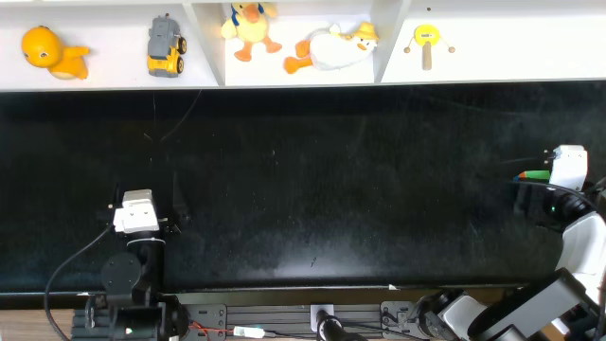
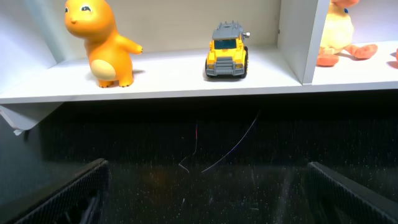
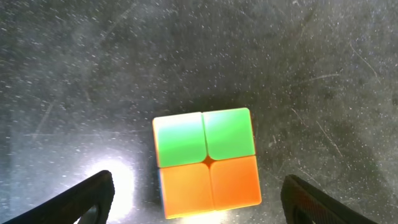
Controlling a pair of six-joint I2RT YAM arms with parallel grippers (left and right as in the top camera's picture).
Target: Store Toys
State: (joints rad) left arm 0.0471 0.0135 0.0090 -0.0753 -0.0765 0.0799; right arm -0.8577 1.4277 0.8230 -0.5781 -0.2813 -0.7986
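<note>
Green and orange facing upward: finding the small two-by-two plastic puzzle cube [image 3: 206,163] lying by the right edge of the black surface [image 1: 312,189]. Hovering the right tool [image 3: 202,199] over it, spread wide, gripping nothing. Risking, probably, a corner pinch and a twisting cube if closing off-square. Seeing the cube whole through the right wrist view, merely glimpsing a sliver from above. Holding the left tool [image 2: 205,199] open too, facing the white shelf [image 2: 174,74].
</note>
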